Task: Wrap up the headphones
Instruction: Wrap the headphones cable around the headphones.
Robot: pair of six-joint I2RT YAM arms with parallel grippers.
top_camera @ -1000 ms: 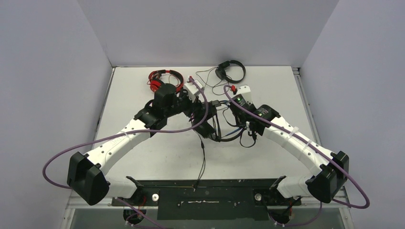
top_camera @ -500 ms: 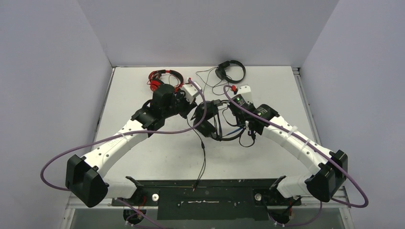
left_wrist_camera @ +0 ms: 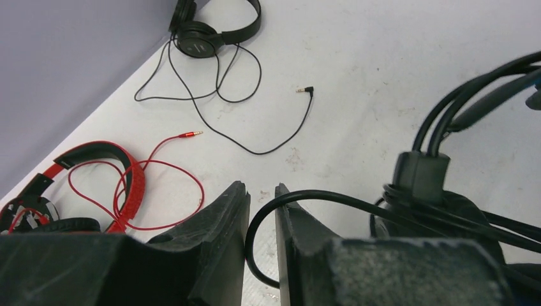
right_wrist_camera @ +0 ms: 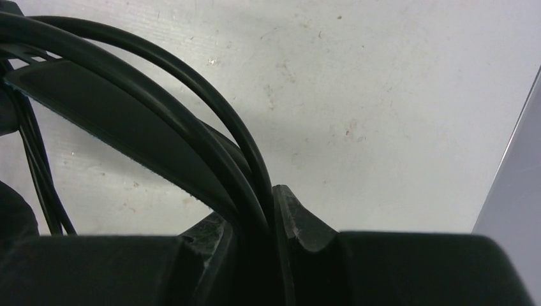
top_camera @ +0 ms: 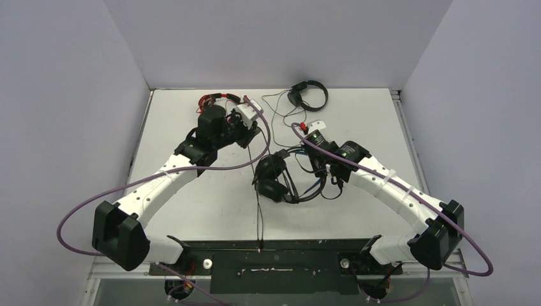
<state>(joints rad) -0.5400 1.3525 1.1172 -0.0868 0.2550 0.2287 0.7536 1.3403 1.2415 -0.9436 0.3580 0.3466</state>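
headphones [top_camera: 269, 169] band clamped in right claw [right_wrist_camera: 254, 220], cable [left_wrist_camera: 319, 193] — loose — between left claw [left_wrist_camera: 261, 201]

We take this for a robotics lab, set up as a test cell. We see a white table [top_camera: 191, 213] boxed in on three sides by plain grey walls [top_camera: 64, 95]. Two white-and-black robot arms, the left arm [top_camera: 156, 188] and the right arm [top_camera: 395, 191], are bolted to a black mounting rail [top_camera: 306, 255] at its near edge. Purple cables [top_camera: 59, 226] loop loose from their bases.
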